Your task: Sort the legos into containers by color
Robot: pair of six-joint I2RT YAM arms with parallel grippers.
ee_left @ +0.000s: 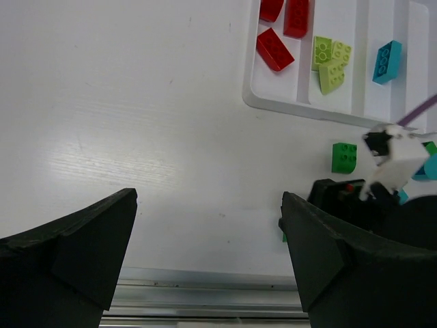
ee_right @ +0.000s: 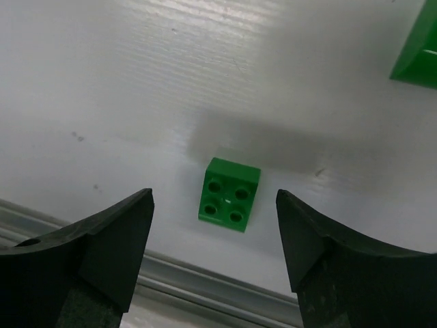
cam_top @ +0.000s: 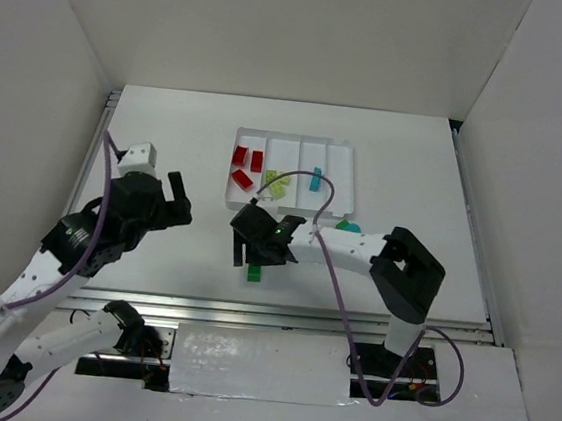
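Observation:
A small green lego lies studs-up on the table, just ahead of and below my open right gripper. In the top view that gripper hovers over the same lego, near the table's front edge. A second green lego lies further off. The white tray holds red legos in its left compartment, yellow-green ones in the second and a cyan one in the third. My left gripper is open and empty, left of the tray, and is also open in its own view.
A cyan rounded lego and a green one lie just in front of the tray's right end. The left wrist view shows a green lego beside the right arm. A metal rail runs along the table's front edge.

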